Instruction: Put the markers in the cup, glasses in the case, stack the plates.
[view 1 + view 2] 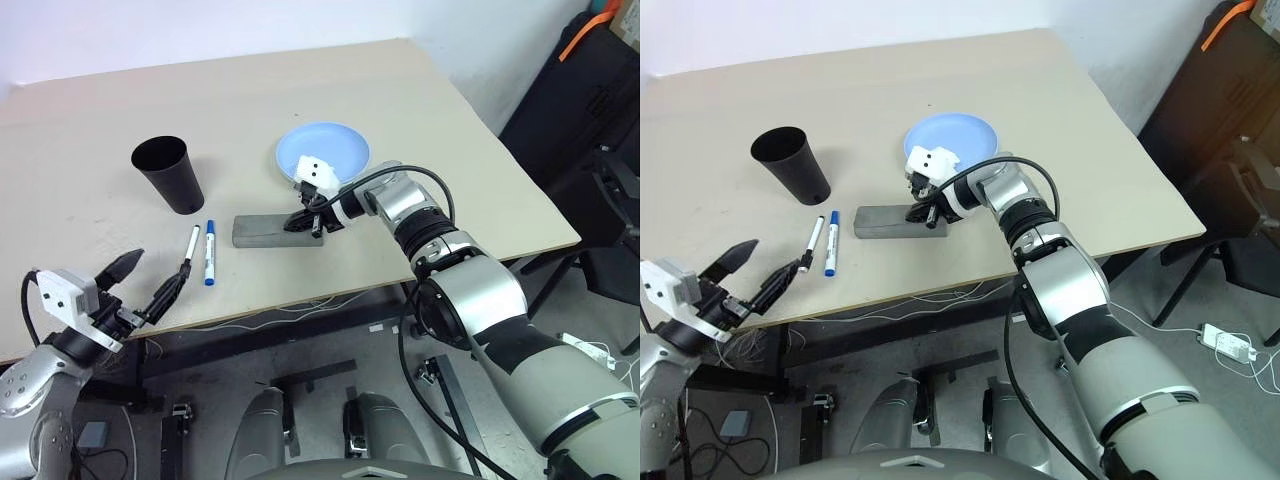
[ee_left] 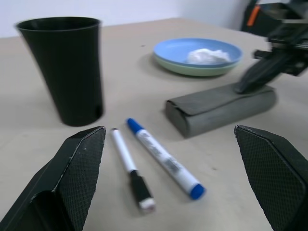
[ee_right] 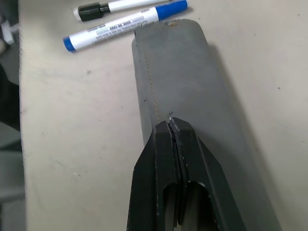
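Note:
The black cup (image 1: 168,175) stands upright at the left of the table. Two markers lie side by side in front of it, one black-capped (image 1: 191,246) and one blue-capped (image 1: 210,252). My left gripper (image 1: 155,268) hangs open at the table's front edge, pointing at the markers and apart from them. The grey case (image 1: 262,231) lies closed to their right. My right gripper (image 3: 172,122) is shut, with its tips resting on the case's right end. The blue plate (image 1: 340,148) sits on the green plate (image 2: 192,70) behind the case. The glasses are hidden.
A crumpled white tissue (image 2: 208,55) lies in the blue plate. Cables hang below the table's front edge (image 1: 300,305). A dark cabinet (image 1: 580,110) and chair frame stand off the table's right side.

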Controlling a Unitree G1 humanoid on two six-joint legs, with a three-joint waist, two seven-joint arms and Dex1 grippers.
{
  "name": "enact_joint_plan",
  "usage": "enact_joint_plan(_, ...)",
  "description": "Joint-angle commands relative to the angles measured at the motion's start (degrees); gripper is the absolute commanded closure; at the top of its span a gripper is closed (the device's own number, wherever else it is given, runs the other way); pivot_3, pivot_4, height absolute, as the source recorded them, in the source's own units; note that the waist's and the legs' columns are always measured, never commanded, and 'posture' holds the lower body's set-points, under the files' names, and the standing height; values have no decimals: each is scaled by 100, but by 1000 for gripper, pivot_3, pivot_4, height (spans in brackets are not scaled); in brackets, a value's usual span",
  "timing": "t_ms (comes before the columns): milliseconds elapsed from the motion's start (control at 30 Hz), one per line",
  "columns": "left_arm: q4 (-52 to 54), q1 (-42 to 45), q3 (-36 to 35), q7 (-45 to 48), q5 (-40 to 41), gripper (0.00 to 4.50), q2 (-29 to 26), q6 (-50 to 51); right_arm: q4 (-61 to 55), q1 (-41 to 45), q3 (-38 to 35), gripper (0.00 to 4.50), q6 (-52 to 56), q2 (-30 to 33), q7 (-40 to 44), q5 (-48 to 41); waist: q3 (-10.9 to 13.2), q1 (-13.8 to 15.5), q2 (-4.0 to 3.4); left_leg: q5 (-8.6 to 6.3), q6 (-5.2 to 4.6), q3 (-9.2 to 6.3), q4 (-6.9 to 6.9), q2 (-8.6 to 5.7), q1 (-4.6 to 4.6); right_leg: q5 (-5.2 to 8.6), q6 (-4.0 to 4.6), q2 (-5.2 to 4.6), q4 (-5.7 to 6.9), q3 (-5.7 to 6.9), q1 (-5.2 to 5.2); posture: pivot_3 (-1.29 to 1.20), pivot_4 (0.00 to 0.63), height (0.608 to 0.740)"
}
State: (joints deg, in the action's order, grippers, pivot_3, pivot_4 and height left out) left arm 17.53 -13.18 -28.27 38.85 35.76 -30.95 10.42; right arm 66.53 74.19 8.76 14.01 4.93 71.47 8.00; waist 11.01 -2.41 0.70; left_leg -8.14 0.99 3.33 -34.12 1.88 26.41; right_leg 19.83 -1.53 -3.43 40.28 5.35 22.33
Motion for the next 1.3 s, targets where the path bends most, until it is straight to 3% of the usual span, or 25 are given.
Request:
enact_joint_plan(33,183,228,-251,-477,122,0,-186,443,-501,12,-169,4481,-23,111,277,-353,1,5,3,0,0,0,0,0,0,0,0,0,0,0,0,0,150,717)
enact_joint_plan(167,252,731,-84,-1425,-308,0,-493,1305,-1120,-258,-131,4481,30,297,471,-539,2,38,6,1,-1,-3,-2,-1,0,-2,-4,0,0,2,-3,0,150,717)
enact_joint_plan(467,762,1508,204,-2318,85,0,-555,3069,-2374,-539,-374,4481,853,803,992,-1289,4,40,10,0,-2,0,-2,-3,1,-8,-14,-1,-6,0,-6,0,150,717)
enact_joint_plan(767,336,2055,717,-2612,-233,0,-598,3946,-4257,-1341,-900,4481,1761,1266,675,-2408,5,164,12,0,-2,0,-3,-3,-1,-9,-14,0,-7,1,-7,0,150,717)
enact_joint_plan(1067,-403,2825,1035,-2579,-631,0,-624,4225,-4504,-1506,-831,4481,2113,1481,-64,-2624,7,172,15,0,-2,1,-6,-4,1,-12,-15,0,-8,0,-7,0,150,717)
enact_joint_plan(1300,-562,3241,1202,-2568,-732,0,-715,4911,-4687,-1520,-906,4481,2080,1652,6,-2957,8,165,17,1,-4,5,-5,-5,1,-13,-15,0,-8,-1,-6,0,150,717)
